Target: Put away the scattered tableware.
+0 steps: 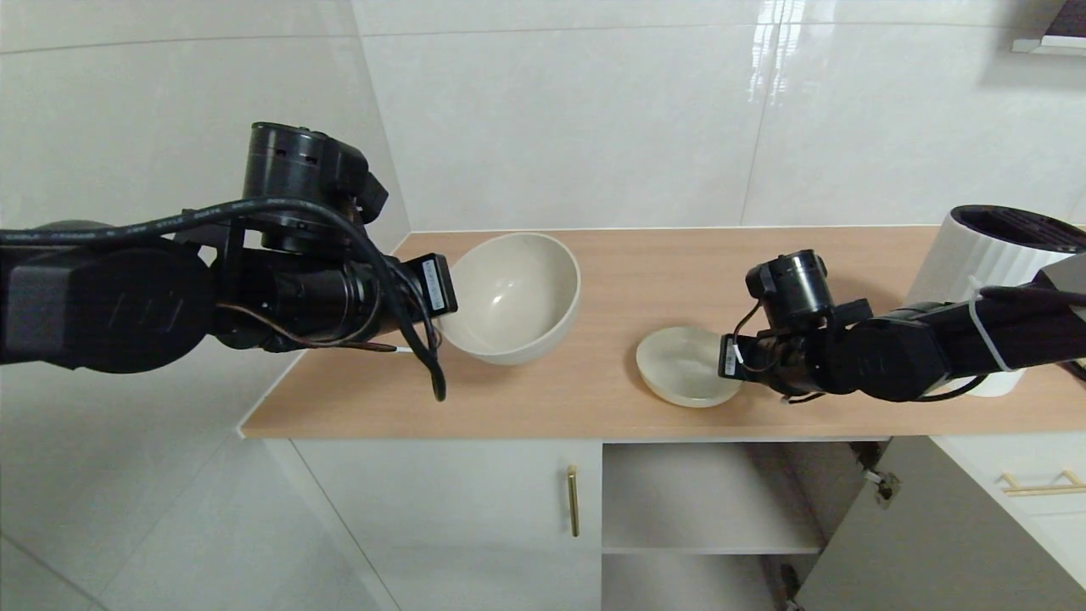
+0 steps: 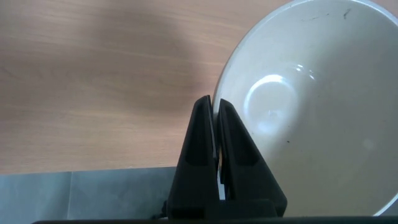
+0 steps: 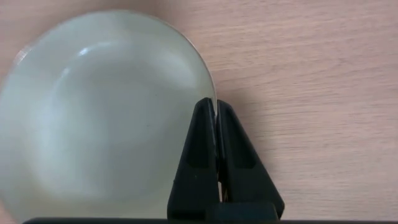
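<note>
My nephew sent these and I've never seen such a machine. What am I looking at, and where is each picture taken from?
This is a robot with two black arms, each ending in a pinching gripper. The wide picture comes from a camera on its head, looking down at a wooden counter. The other two come from cameras on its wrists. The left gripper pinches the rim of a large tilted bowl. The right gripper pinches the rim of a small dish. A white ribbed container stands to the right.
</note>
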